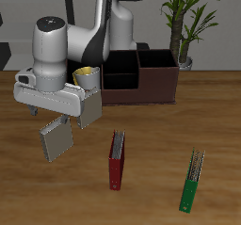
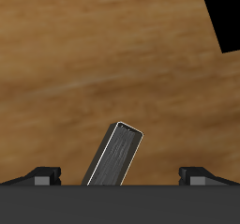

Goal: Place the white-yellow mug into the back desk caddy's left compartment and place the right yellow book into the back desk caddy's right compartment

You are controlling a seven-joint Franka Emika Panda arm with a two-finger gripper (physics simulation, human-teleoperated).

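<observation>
book step: pincer (image 1: 58,116) jaws apart, hovering over right yellow book (image 1: 55,140), 7 o'clock of back desk caddy (image 1: 141,78). next: descend, clamp, carry to right compartment.

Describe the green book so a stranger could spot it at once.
Start at the dark reddish-brown desk caddy and come forward across the table, past the red book. The green book lies nearest the front edge and is the only green thing lying there.
</observation>
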